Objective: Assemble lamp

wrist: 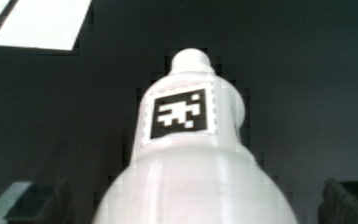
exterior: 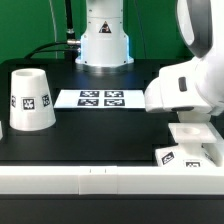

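The lamp looks barely begun, with no two parts visibly joined. In the exterior view the shade (exterior: 28, 100) stands alone on the desk (exterior: 100, 135) at 9 o'clock, well apart from the flat base (exterior: 180, 154) at 4 o'clock. The marker board (exterior: 100, 97) lies between them, further back. The wrist view shows the bulb (wrist: 190, 150) between the fingers (wrist: 23, 202) of the end effector (wrist: 190, 200). They are spread wide with dark gaps on either side, so nothing is gripped. I cannot tell whether the bulb touches the base. Seating the bulb and fitting the shade appear to remain.
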### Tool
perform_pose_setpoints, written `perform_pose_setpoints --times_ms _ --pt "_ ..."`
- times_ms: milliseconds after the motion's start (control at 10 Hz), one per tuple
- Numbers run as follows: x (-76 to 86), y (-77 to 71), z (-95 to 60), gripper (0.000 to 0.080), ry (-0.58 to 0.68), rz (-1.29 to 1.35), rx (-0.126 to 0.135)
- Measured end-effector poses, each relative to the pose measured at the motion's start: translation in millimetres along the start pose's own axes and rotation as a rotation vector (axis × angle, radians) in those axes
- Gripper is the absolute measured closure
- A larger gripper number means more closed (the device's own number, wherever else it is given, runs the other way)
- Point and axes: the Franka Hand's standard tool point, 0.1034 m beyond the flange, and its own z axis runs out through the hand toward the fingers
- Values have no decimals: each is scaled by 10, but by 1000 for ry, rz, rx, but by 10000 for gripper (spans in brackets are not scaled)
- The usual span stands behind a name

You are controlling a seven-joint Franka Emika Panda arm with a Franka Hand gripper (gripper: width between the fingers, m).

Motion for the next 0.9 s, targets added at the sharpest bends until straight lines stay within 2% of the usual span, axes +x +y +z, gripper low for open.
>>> perform_pose_setpoints --times_ms 400,600,800,900 --pt "77 20 152 100 16 0 3" --pt "87 31 173 100 16 2 4" --pt "88 29 169 131 17 2 4" --pt "90 27 164 226 18 1 4"
